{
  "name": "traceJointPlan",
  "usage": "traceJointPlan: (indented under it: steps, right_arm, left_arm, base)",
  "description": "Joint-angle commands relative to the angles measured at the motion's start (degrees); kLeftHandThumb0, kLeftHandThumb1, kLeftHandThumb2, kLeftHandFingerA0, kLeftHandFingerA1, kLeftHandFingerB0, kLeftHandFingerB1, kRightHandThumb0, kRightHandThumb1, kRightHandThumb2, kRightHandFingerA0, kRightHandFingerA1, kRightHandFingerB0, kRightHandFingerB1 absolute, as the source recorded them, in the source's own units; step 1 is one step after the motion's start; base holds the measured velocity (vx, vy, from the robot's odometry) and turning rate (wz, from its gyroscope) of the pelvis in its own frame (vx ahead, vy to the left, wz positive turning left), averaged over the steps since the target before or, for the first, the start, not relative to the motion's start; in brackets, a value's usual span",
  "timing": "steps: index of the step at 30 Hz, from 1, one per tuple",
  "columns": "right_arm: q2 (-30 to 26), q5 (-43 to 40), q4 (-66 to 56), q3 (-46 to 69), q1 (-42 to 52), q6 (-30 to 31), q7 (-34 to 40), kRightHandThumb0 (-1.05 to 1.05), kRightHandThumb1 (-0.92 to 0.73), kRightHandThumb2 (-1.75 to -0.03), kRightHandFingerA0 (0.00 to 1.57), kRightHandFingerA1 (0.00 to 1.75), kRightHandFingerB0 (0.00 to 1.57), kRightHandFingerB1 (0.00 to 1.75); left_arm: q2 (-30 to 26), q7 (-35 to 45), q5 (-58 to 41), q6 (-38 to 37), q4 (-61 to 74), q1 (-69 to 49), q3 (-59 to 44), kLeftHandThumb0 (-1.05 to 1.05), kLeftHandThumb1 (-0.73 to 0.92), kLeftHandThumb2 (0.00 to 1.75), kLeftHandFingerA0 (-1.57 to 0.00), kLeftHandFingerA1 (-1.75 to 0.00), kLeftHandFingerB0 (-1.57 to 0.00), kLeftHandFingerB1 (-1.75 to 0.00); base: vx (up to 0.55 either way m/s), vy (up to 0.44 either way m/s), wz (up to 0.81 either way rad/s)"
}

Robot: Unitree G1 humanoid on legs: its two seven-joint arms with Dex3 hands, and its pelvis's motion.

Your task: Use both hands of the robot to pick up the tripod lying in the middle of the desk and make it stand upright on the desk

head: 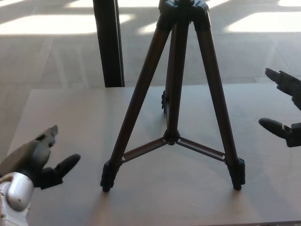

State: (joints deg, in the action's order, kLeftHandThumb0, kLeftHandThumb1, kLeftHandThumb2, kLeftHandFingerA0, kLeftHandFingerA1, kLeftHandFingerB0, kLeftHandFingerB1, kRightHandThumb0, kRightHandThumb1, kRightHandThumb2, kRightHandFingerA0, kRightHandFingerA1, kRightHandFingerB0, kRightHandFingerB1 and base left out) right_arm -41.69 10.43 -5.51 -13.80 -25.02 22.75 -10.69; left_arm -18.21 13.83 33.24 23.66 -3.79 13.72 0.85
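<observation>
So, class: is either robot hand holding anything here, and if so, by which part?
Nothing is held. The left robot hand and right robot hand are open, apart from the tripod, which stands upright on the desk.
</observation>
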Motion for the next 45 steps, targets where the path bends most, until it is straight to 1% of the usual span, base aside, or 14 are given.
traceJointPlan:
  steps: [1, 6, 7, 15, 16, 20, 21, 24, 35, 36, 37, 38, 39, 45]
  right_arm:
    - [-8.1, -8.8, -3.7, 19.9, 16.5, -1.7, -10.6, -1.04, -0.84, -0.66, 0.00, 0.00, 0.00, 0.00]
    - [-5.3, -16.6, 0.2, 41.2, 31.4, -8.4, -16.6, -0.92, -0.86, -0.73, 0.00, 0.00, 0.00, 0.00]
    - [-3.7, -17.6, 1.2, 46.2, 34.1, -8.1, -16.5, -1.05, -0.73, -1.11, 0.00, 0.15, 0.00, 0.00]
    - [2.6, -18.3, 18.3, 62.9, 41.8, -13.2, -2.3, -0.92, -0.71, -1.06, 0.00, 0.20, 0.10, 0.06]
    - [3.3, -18.3, 23.7, 65.3, 42.4, -14.6, 2.6, -1.01, -0.72, -1.02, 0.00, 0.12, 0.13, 0.16]
    - [5.2, -21.8, 34.9, 70.3, 40.8, -16.3, 10.6, -0.94, -0.70, -1.02, 0.00, 0.13, 0.14, 0.16]
    - [5.7, -21.8, 36.6, 70.7, 40.6, -17.7, 12.9, -0.87, -0.67, -1.03, 0.00, 0.19, 0.06, 0.26]
    - [9.6, -20.3, 40.3, 70.9, 40.0, -21.6, 22.9, -0.83, -0.69, -1.04, 0.00, 0.28, 0.09, 0.30]
    - [15.9, -26.2, 48.0, 69.8, 38.3, -11.3, 9.1, -0.66, -0.80, -0.65, 0.02, 0.32, 0.04, 0.22]
    - [17.0, -27.4, 48.6, 70.7, 37.7, -12.8, 8.4, -0.65, -0.56, -0.92, 0.00, 0.32, 0.01, 0.26]
    - [18.4, -26.5, 49.3, 70.1, 37.3, -13.9, 9.4, -0.62, -0.54, -0.91, 0.00, 0.42, 0.04, 0.34]
    - [18.8, -26.3, 50.4, 69.3, 36.7, -12.6, 7.9, -0.67, -0.60, -0.97, 0.00, 0.32, 0.00, 0.29]
    - [19.6, -25.2, 50.0, 68.4, 36.2, -10.4, 8.9, -0.73, -0.59, -0.96, 0.02, 0.40, 0.06, 0.26]
    - [21.0, -22.0, 46.9, 62.9, 39.4, -12.3, 3.3, -0.77, -0.66, -1.03, 0.02, 0.23, 0.06, 0.27]
  left_arm:
    - [-8.0, 18.7, -26.6, 8.4, 1.9, -1.8, -24.6, -0.96, 0.58, 0.71, 0.00, 0.00, 0.00, 0.00]
    - [-14.1, 23.4, -33.1, 7.9, -3.0, -8.0, -40.4, -0.88, 0.67, 0.61, 0.00, 0.00, 0.00, 0.00]
    - [-13.7, 20.9, -32.9, 10.8, -1.9, -9.2, -45.1, -1.03, 0.59, 0.90, 0.00, -0.21, 0.00, 0.00]
    - [-8.8, 10.3, -40.5, 7.3, -8.6, -15.4, -67.0, -0.70, 0.80, 0.64, 0.00, 0.00, 0.00, 0.00]
    - [-8.8, 6.9, -39.5, 4.5, -12.6, -16.8, -68.0, -0.85, 0.53, 0.86, 0.00, -0.33, 0.00, -0.22]
    - [-5.9, -1.1, -40.7, 0.3, -19.3, -17.0, -71.6, -0.88, 0.53, 0.85, 0.00, -0.31, 0.00, -0.19]
    - [-4.6, -2.3, -40.5, 0.0, -18.9, -17.3, -71.6, -0.65, 0.82, 0.64, 0.00, 0.00, 0.00, 0.00]
    - [1.2, -6.1, -39.6, -1.7, -19.2, -19.0, -70.7, -0.60, 0.78, 0.69, 0.00, 0.00, 0.00, 0.00]
    - [0.8, 4.1, -26.3, -1.0, -32.9, -30.5, -50.6, -0.71, 0.55, 0.91, 0.00, -0.47, 0.00, -0.40]
    - [0.8, 4.7, -26.2, -0.6, -32.3, -31.0, -49.8, -0.68, 0.77, 0.64, 0.00, -0.54, -0.09, -0.44]
    - [0.1, 4.9, -25.6, -1.2, -33.5, -31.4, -48.4, -0.72, 0.58, 0.92, 0.00, -0.50, -0.09, -0.51]
    - [-0.1, 6.1, -27.3, -3.6, -35.6, -31.6, -49.3, -0.64, 0.76, 0.62, 0.00, -0.50, -0.17, -0.43]
    - [-0.5, 8.5, -28.4, -5.3, -36.5, -33.0, -49.1, -0.68, 0.58, 0.91, 0.00, -0.49, -0.09, -0.51]
    - [-4.8, 7.9, -27.4, -8.6, -44.4, -33.3, -44.1, -0.64, 0.81, 0.66, 0.00, -0.38, -0.13, -0.33]
  base:
    - [0.00, 0.000, 0.00]
    - [0.00, 0.000, 0.00]
    - [0.00, 0.000, 0.00]
    - [0.00, 0.000, 0.00]
    - [0.00, 0.000, 0.00]
    - [0.00, 0.000, 0.00]
    - [0.00, 0.000, 0.00]
    - [0.00, 0.000, 0.00]
    - [0.00, 0.000, 0.00]
    - [0.00, 0.000, 0.00]
    - [0.00, 0.000, 0.00]
    - [0.00, 0.000, 0.00]
    - [0.00, 0.000, 0.00]
    - [0.00, 0.000, 0.00]
